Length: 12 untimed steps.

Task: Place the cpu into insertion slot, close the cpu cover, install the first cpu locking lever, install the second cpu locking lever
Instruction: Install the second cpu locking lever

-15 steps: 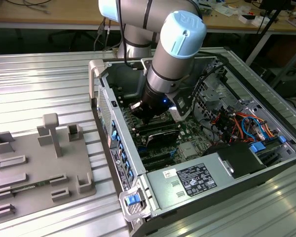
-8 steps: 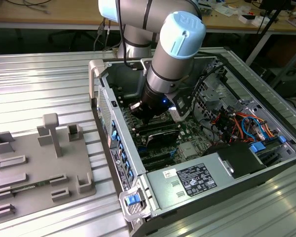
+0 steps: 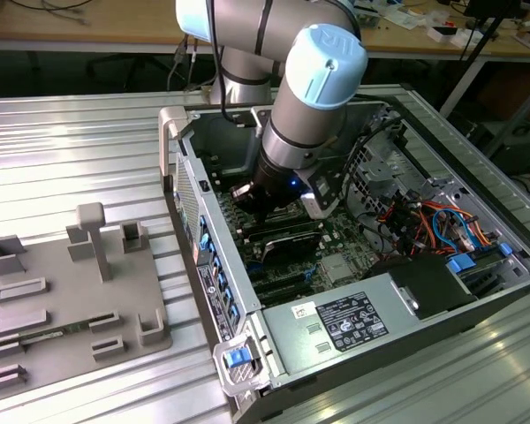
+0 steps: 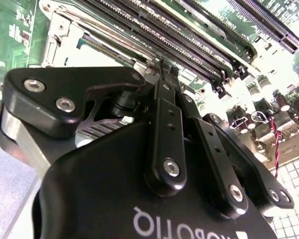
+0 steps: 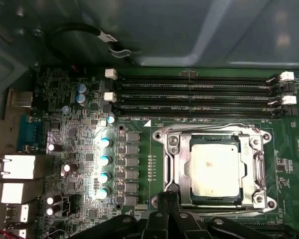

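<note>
The cpu [image 5: 215,172], a dull silver square, lies flat in its socket on the green motherboard. The cpu cover [image 5: 177,167], a shiny metal frame, is folded down around it. One thin locking lever [image 5: 214,125] runs along the socket edge nearest the memory slots. My gripper [image 5: 167,198] is shut, its black fingertips pressed together at the socket corner on the side away from those slots. In the second wrist view the fingertips [image 4: 163,67] touch the socket's silver edge [image 4: 70,30]. The exterior view has the arm reaching down into the open computer case, with the gripper [image 3: 254,205] low over the board.
Black memory slots [image 5: 194,92] run beside the socket. Capacitors [image 5: 104,159] and rear ports [image 5: 15,169] stand on its other side. The case walls [image 3: 181,168], power supply [image 3: 353,318] and coloured cables [image 3: 433,221] hem in the arm. A grey fixture tray [image 3: 62,300] lies at the exterior view's left.
</note>
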{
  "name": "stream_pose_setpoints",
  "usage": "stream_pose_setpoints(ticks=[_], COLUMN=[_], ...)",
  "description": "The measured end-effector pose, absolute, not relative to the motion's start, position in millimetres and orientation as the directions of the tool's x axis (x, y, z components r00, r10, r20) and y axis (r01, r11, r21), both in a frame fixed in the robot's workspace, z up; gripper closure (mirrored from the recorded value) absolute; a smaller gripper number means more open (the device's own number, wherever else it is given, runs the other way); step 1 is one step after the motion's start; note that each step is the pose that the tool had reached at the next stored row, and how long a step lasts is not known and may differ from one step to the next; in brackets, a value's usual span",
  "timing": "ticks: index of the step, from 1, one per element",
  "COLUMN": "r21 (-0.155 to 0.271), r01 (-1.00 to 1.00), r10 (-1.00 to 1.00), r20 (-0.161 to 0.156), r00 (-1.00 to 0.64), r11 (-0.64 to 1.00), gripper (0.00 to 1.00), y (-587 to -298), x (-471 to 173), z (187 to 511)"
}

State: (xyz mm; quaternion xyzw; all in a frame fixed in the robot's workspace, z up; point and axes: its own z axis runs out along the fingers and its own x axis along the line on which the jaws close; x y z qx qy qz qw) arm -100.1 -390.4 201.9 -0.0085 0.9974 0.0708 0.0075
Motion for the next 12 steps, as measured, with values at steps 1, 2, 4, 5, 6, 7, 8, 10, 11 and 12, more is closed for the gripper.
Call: stream_pose_setpoints(ticks=[1,2,4,5,6,7,8,10,11,12], r21=[0.138,0.134,0.125,0.116,0.114,0.114,0.113,0.115,0.117,0.119], r01=[-0.018,-0.018,-0.018,-0.018,-0.018,-0.018,-0.018,-0.018,-0.018,-0.018], r10=[-0.016,-0.016,-0.016,-0.016,-0.016,-0.016,-0.016,-0.016,-0.016,-0.016], r20=[-0.016,-0.016,-0.016,-0.016,-0.016,-0.015,-0.015,-0.016,-0.016,-0.016], r00=[-1.0,-1.0,-1.0,-1.0,-1.0,-1.0,-1.0,-1.0,-1.0,-1.0], r11=[0.99,0.991,0.992,0.993,0.993,0.993,0.993,0.993,0.993,0.993], gripper=[0.89,0.89,0.89,0.89,0.89,0.89,0.89,0.89,0.89,0.89], y=[-390.4,-390.5,-390.4,-390.5,-390.5,-390.2,-389.7,-389.5,-389.5,-389.4], x=[-100.0,-100.1,-100.1,-100.1,-100.1,-100.1,-100.1,-100.1,-100.2,-100.2], z=[204.2,206.2,208.6,209.2,209.2,209.2,209.3,209.2,209.2,209.2])
